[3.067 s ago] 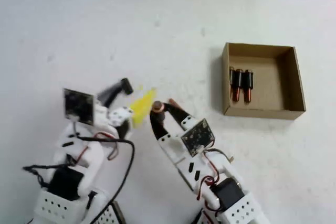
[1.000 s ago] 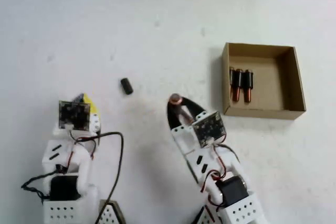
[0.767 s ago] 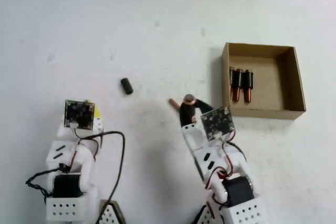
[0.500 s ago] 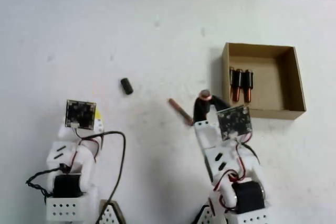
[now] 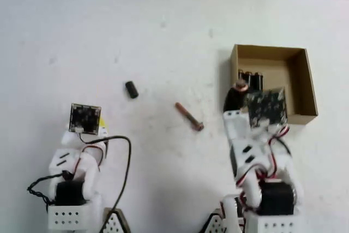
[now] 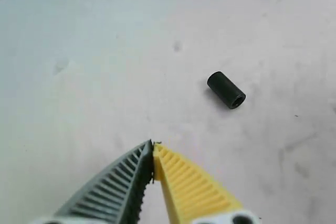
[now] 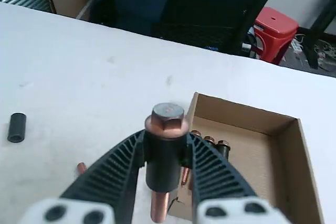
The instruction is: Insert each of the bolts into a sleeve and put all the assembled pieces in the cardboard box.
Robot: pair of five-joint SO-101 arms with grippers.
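**Right gripper holds an assembled piece upright at the box's near-left corner**

The right gripper (image 7: 165,141) has its jaws part open, clamped on the black sleeve of 1 assembled piece (image 7: 164,169). The piece's long axis stands upright. Its copper head is on top and the shank tip pokes out below the sleeve. In the high view, this gripper (image 5: 238,92) hangs over the near-left corner of the cardboard box (image 5: 303,83), with the bolt head facing the camera.

Inside the box, 3 finished pieces (image 7: 209,142) lie side by side along the left wall. Their long axes run far to near, with the heads toward the far side. In the high view they are partly hidden by the gripper.

1 loose bolt (image 5: 189,116) lies flat on the white table (image 5: 163,36), left of the box and well apart from it. Its axis runs diagonally from far left to near right, and the wider head end seems to be at the near right.

1 loose sleeve (image 5: 131,89) lies on its side farther left, tilted the same way.

The left gripper (image 6: 153,153) sits near the left front of the table. Its grey and yellow jaws are closed tip to tip with nothing between them, and the sleeve (image 6: 226,90) lies on the table beyond them.
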